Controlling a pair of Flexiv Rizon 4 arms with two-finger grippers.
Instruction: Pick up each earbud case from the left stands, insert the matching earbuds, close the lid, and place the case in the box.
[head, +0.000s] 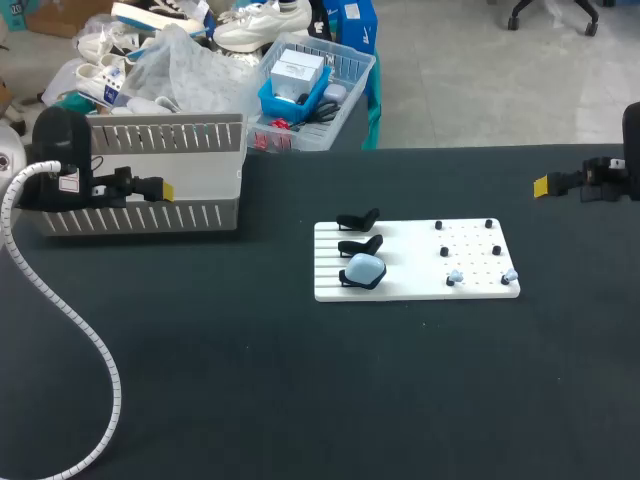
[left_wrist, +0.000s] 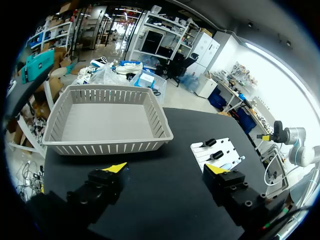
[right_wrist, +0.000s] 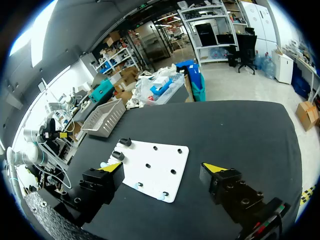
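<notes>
Left gripper (left_wrist: 166, 168) spread wide, right gripper (right_wrist: 162, 167) likewise, pale-blue rounded earbud case (head: 362, 268) on stand (head: 347, 281)

black blocky fingers (left_wrist: 98, 190) with yellow tips, white ribbed cable (head: 115, 395), perhaps a label on the left arm (head: 60, 140)

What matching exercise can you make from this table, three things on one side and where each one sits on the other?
Things:
1. light blue earbud case
2. grey basket
3. pale earbuds

Places:
A. far left of the table
B. on the right-hand pegs of the white board
C. on the black stand nearest the robot

Pairs: 1-C, 2-A, 3-B
</notes>
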